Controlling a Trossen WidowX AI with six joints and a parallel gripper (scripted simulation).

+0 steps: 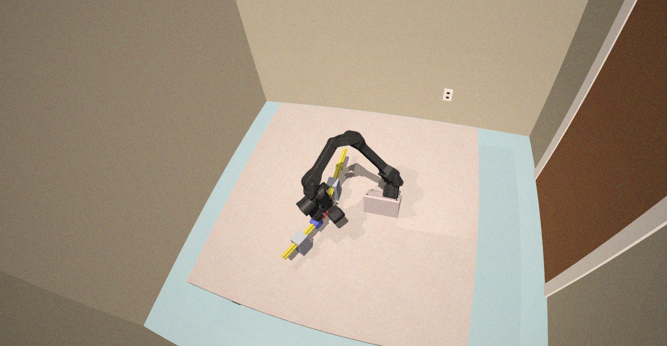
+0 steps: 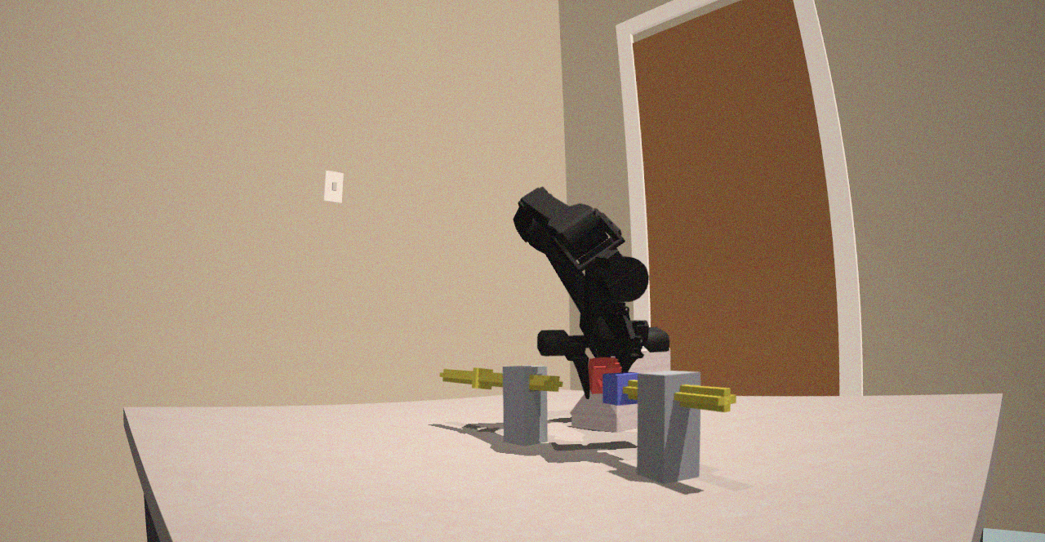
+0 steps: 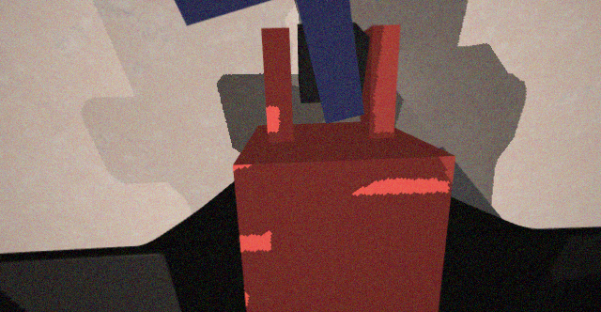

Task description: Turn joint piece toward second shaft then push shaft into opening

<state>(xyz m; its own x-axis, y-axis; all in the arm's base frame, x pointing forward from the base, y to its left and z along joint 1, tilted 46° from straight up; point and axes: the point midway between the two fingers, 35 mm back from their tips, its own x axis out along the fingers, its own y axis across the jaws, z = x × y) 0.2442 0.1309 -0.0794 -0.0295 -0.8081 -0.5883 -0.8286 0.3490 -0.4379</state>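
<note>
The red square joint piece [image 1: 325, 214] [image 2: 601, 375] [image 3: 340, 265] is between the fingers of my gripper [image 2: 606, 381] [image 3: 315, 169], which is shut on it. In the wrist view a blue fork [image 1: 315, 222] [image 2: 618, 388] [image 3: 329, 35] reaches between two red prongs, turned at a slight angle to them. The fork is on the end of the yellow first shaft [image 1: 288, 250] [image 2: 704, 397], held in a grey block [image 1: 305, 245] [image 2: 666, 422]. The yellow second shaft [image 1: 344, 155] [image 2: 456, 376], with a collar, runs through another grey block [image 1: 336, 189] [image 2: 523, 407]. A gap separates its end from the red piece in the exterior view. The red opening is hidden.
The arm [image 1: 321, 162] [image 2: 562, 261] arches over the second shaft from its pale base [image 1: 382, 205] [image 2: 610, 415]. The two blocks stand upright on the pale table top [image 1: 396, 274] [image 2: 365, 465], one on each side of the gripper. Shadows lie below.
</note>
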